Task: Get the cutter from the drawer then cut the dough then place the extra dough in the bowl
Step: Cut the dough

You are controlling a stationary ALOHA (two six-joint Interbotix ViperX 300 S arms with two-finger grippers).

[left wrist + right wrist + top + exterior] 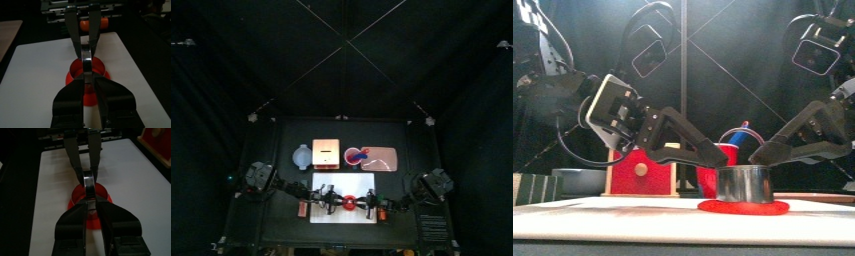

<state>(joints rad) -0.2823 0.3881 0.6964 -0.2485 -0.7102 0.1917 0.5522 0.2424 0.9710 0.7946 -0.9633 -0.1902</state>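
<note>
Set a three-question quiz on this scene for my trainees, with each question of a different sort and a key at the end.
1. True or false: the cutter stands upright on the red dough.
2. Choose one. The left tool and the right tool meet the cutter: A at its top rim; B under its base; C not at all.
3. Short answer: what does the dough lie on?

Key: 1 true. 2 A. 3 the white cutting board.
</note>
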